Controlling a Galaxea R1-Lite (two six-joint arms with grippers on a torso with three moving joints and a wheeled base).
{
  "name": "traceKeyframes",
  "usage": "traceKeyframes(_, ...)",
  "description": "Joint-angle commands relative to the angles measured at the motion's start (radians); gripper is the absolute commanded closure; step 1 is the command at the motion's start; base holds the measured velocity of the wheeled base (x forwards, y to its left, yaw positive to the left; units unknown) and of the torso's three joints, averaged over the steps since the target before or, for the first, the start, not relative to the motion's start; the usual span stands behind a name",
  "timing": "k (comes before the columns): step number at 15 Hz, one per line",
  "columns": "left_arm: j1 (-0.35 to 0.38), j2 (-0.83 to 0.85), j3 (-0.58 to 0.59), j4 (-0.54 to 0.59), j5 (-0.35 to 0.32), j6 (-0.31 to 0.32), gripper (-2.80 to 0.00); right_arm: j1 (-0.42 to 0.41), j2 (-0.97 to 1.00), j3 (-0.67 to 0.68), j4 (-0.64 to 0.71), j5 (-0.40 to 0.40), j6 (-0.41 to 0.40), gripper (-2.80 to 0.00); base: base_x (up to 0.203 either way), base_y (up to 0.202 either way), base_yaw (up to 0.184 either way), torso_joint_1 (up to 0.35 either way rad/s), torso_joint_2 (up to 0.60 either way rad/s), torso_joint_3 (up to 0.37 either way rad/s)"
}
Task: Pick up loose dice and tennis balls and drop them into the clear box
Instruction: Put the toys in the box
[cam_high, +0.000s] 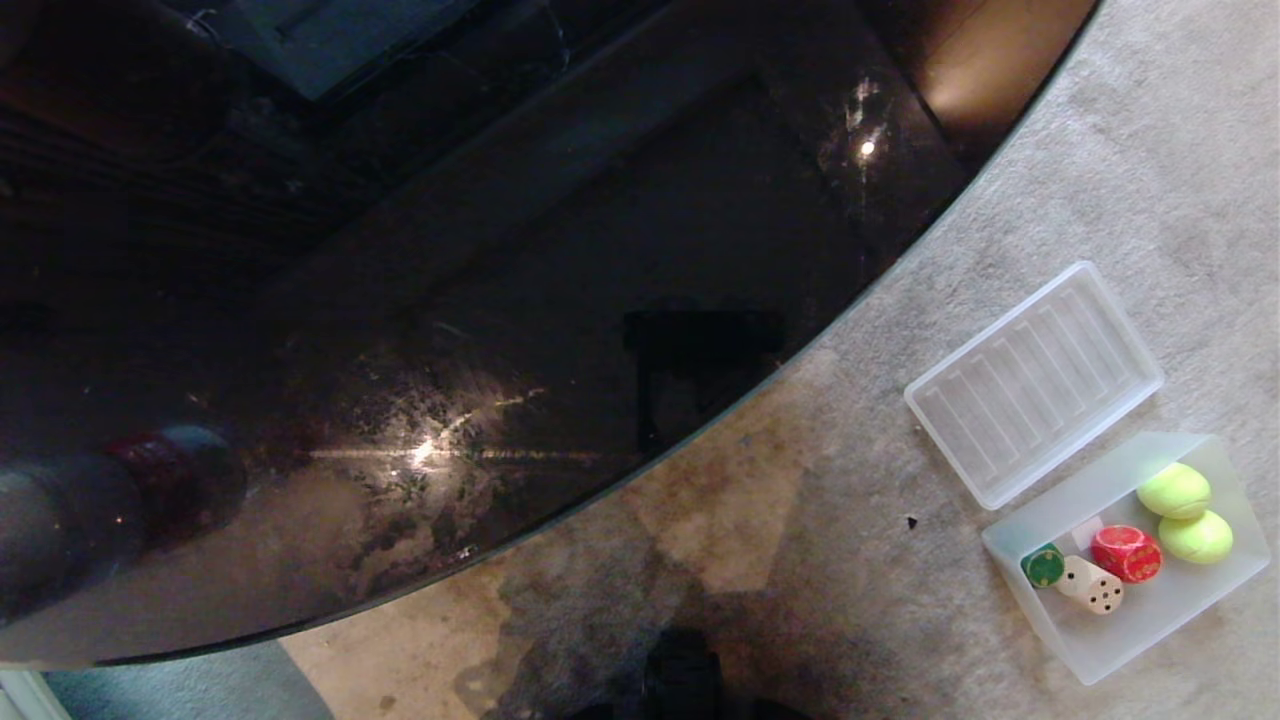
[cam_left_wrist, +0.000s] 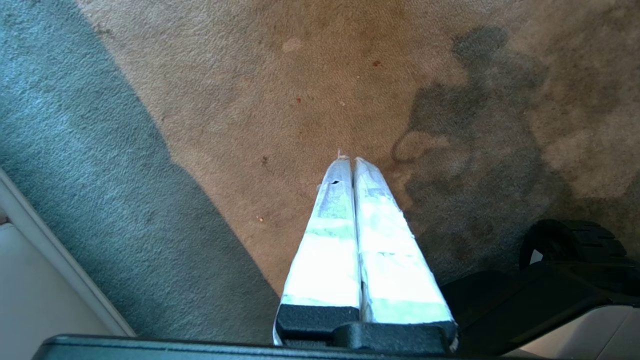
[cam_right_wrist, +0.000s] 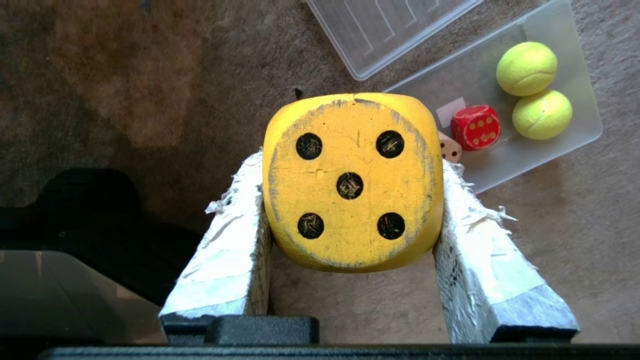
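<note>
My right gripper (cam_right_wrist: 350, 165) is shut on a yellow die (cam_right_wrist: 352, 182), its five-pip face toward the camera, held above the carpet short of the clear box (cam_right_wrist: 505, 160). The box (cam_high: 1150, 612) sits on the carpet at the right and holds two tennis balls (cam_high: 1174, 490) (cam_high: 1197, 537), a red die (cam_high: 1126, 553), a beige die (cam_high: 1091, 585) and a green die (cam_high: 1043, 565). In the right wrist view the yellow die hides most of the beige die (cam_right_wrist: 450, 148). My left gripper (cam_left_wrist: 352, 162) is shut and empty over bare carpet. Neither gripper shows in the head view.
The flat ribbed lid (cam_high: 1035, 380) lies on the carpet just beyond the box. A glossy black round table (cam_high: 500, 300) fills the left and middle of the head view, its curved edge running toward the box. Part of my dark base (cam_left_wrist: 570, 280) is beside the left gripper.
</note>
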Motion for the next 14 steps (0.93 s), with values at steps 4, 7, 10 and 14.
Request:
traceKeyframes(4, 0.000, 0.000, 0.000, 0.000, 0.001, 0.001, 0.00, 0.000, -0.004, 0.000, 0.000, 0.000, -0.001, 0.00, 0.000, 0.000, 0.000, 0.000, 0.00, 0.000)
traceKeyframes(7, 0.000, 0.000, 0.000, 0.000, 0.001, 0.001, 0.00, 0.000, -0.004, 0.000, -0.001, 0.001, -0.001, 0.00, 0.000, 0.000, 0.000, 0.000, 0.00, 0.000)
traceKeyframes(10, 0.000, 0.000, 0.000, 0.000, 0.001, 0.001, 0.00, 0.000, -0.004, 0.000, -0.001, 0.001, -0.001, 0.00, 0.000, 0.000, 0.000, 0.000, 0.00, 0.000)
traceKeyframes(14, 0.000, 0.000, 0.000, 0.000, 0.001, -0.003, 0.00, 0.000, -0.006, 0.000, -0.001, 0.001, -0.001, 0.00, 0.000, 0.000, 0.000, 0.000, 0.00, 0.000)
